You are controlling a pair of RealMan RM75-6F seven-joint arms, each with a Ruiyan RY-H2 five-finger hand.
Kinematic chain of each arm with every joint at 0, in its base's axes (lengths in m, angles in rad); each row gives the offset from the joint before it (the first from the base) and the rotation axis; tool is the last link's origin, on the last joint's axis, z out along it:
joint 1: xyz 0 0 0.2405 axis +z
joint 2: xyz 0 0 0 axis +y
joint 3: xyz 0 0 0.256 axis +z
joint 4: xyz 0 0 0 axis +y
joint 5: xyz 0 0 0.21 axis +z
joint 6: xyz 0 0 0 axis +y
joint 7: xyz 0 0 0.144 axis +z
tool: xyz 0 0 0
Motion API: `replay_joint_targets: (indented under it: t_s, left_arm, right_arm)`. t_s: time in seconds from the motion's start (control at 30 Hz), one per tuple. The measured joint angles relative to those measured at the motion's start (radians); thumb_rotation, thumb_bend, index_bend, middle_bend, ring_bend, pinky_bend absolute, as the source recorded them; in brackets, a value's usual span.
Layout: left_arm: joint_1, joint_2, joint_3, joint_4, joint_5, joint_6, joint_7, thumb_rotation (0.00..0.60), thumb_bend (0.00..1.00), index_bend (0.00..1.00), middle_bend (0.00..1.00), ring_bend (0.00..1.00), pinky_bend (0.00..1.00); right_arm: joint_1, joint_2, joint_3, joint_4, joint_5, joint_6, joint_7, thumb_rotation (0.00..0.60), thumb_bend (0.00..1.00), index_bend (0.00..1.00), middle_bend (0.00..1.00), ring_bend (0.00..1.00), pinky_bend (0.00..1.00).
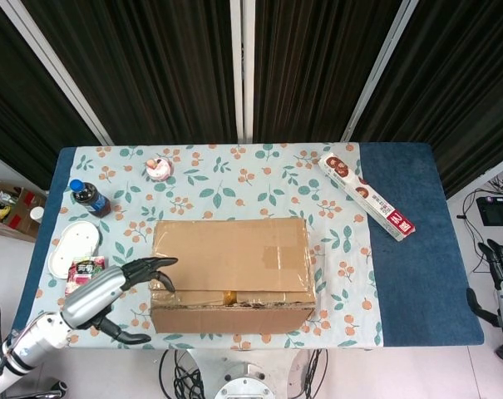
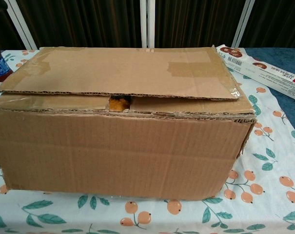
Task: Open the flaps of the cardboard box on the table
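The cardboard box (image 1: 230, 274) stands in the middle of the floral tablecloth. Its near long flap (image 2: 118, 156) hangs down flat against the front face. The far long flap (image 2: 123, 70) still lies over the top, and a small gap (image 2: 119, 102) under its edge shows something orange inside. My left hand (image 1: 122, 287) hovers by the box's near left corner with its fingers spread and curved, holding nothing; the fingertips are close to the box's left end. My right hand (image 1: 500, 278) hangs off the table's right edge, far from the box, and holds nothing.
A long printed wrap box (image 1: 367, 197) lies at the back right. At the left are a blue-capped bottle (image 1: 89, 198), a white dish (image 1: 68, 245) and a red snack packet (image 1: 85, 273). A small pink cup (image 1: 159, 169) stands behind the box.
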Motion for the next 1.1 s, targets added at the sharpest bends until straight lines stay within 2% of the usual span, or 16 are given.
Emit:
replay_joint_targets:
  t_s: [0.07,0.23,0.37,0.53,0.67,0.97,1.1]
  left_arm:
    - [0.011,-0.015,-0.011,0.004,-0.037,-0.003,0.079,0.404,0.07,0.01,0.15,0.11,0.17]
    - [0.033,-0.082,-0.044,0.003,-0.151,-0.022,0.312,0.405,0.07,0.01,0.10,0.08,0.17]
    - [0.037,-0.153,-0.077,-0.017,-0.246,-0.054,0.468,0.401,0.07,0.00,0.09,0.07,0.17]
    - [0.016,-0.228,-0.126,-0.053,-0.376,-0.119,0.561,0.400,0.07,0.00,0.08,0.07,0.17]
    - [-0.004,-0.278,-0.152,-0.062,-0.431,-0.148,0.649,0.398,0.07,0.00,0.06,0.07,0.17]
    - [-0.068,-0.412,-0.213,-0.063,-0.565,-0.205,0.832,0.399,0.07,0.00,0.06,0.07,0.17]
    - [-0.095,-0.450,-0.225,-0.050,-0.600,-0.226,0.899,0.419,0.07,0.00,0.06,0.07,0.17]
  right_arm:
    - [0.002,0.009,0.010,-0.006,0.013,0.001,-0.005,0.600,0.34,0.00,0.00,0.00,0.00]
    - [0.021,0.045,0.058,-0.040,0.059,0.000,-0.020,0.600,0.34,0.00,0.00,0.00,0.00]
    - [0.045,0.075,0.094,-0.075,0.095,-0.018,-0.022,0.600,0.34,0.00,0.00,0.00,0.00]
    - [0.068,0.114,0.133,-0.118,0.142,-0.039,-0.027,0.600,0.34,0.00,0.00,0.00,0.00]
    - [0.085,0.143,0.151,-0.137,0.170,-0.062,-0.028,0.600,0.34,0.00,0.00,0.00,0.00]
    - [0.107,0.147,0.154,-0.148,0.215,-0.113,-0.056,0.600,0.34,0.00,0.00,0.00,0.00]
    - [0.114,0.147,0.157,-0.149,0.222,-0.117,-0.064,0.600,0.34,0.00,0.00,0.00,0.00]
